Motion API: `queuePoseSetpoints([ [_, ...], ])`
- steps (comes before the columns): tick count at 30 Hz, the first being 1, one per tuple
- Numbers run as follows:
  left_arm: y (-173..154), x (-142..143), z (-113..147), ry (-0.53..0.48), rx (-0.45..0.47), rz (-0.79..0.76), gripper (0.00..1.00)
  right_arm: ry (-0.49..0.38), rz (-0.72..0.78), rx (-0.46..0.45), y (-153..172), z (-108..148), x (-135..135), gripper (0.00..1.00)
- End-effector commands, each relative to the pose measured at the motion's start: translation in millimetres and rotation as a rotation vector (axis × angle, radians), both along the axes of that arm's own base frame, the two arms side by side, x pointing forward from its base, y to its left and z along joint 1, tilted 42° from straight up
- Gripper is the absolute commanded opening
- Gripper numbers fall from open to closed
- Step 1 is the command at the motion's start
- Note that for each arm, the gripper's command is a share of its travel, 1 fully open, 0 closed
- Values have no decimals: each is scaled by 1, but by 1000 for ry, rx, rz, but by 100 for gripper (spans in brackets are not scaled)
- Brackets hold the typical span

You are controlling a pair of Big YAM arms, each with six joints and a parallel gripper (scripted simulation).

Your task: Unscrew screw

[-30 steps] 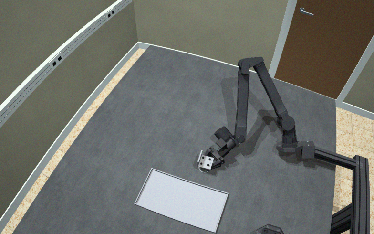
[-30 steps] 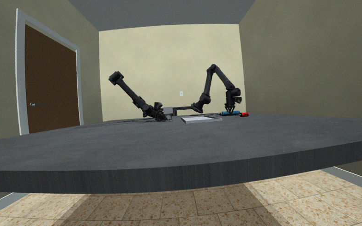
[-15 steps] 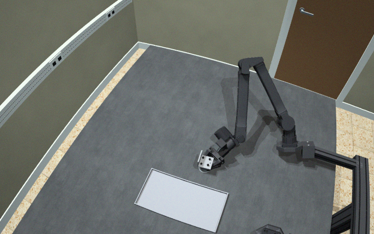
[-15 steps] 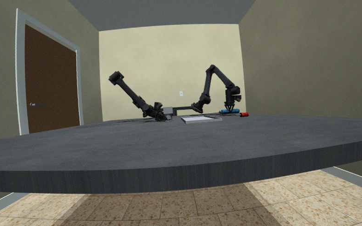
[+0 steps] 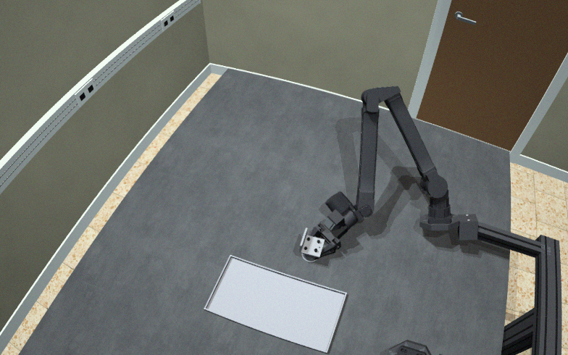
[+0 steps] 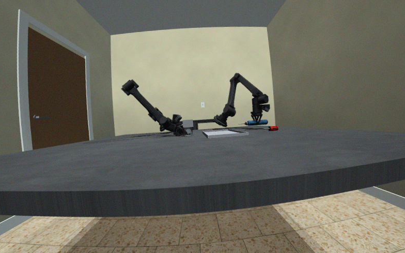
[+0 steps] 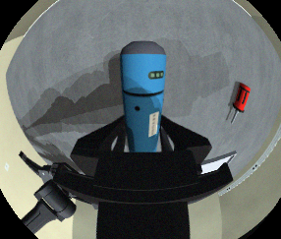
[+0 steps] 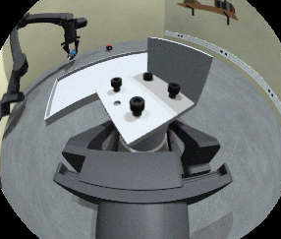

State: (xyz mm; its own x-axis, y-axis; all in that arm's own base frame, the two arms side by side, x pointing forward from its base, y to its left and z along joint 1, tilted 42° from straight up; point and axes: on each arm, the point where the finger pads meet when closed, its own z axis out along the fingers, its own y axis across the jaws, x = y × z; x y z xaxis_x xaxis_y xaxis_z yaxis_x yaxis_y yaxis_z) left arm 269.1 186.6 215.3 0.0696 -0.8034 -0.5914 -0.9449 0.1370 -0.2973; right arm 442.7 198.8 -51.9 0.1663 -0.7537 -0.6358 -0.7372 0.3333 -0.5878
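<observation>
Right wrist view: one silver-white angled metal bracket point(image 8: 129, 119) point(image 5: 314, 252) point(image 6: 187, 123), atop a pale round joint module point(image 8: 145, 145) point(image 5: 308, 260) point(image 6: 189, 130); four black socket-head screws, three proud, the far one point(image 8: 147, 76) seated low. Right end effector point(image 8: 143, 138) point(image 5: 318, 253) point(image 6: 183, 132): closed about the module, upright on the grey bench point(image 5: 233, 176) point(image 6: 198, 163) point(image 7: 193, 29) point(image 8: 247, 161). Left end effector point(image 6: 256, 121) point(image 7: 143, 142) point(image 8: 72, 51): gripped one blue-barrelled electric screwdriver point(image 6: 262, 122) point(image 7: 143, 78) point(image 8: 73, 53), roughly level above the bench. One red-handled screwdriver point(image 6: 273, 128) point(image 7: 243, 97) point(image 8: 109, 47) lay nearby.

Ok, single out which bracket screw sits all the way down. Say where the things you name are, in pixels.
The topmost screw point(image 5: 306, 248) point(image 8: 148, 76) in the right wrist view: no shank shows, unlike the other three.
</observation>
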Motion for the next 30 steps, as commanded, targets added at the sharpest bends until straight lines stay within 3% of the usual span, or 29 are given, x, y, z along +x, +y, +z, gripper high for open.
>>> queuePoseSetpoints([
  [1, -4, 10, 32, -60, 15, -3, 42, -12, 3, 7, 3, 4, 2, 59],
  [30, -25, -4, 60, -66, 14, -3, 42, -12, 3, 7, 3, 4, 2, 59],
])
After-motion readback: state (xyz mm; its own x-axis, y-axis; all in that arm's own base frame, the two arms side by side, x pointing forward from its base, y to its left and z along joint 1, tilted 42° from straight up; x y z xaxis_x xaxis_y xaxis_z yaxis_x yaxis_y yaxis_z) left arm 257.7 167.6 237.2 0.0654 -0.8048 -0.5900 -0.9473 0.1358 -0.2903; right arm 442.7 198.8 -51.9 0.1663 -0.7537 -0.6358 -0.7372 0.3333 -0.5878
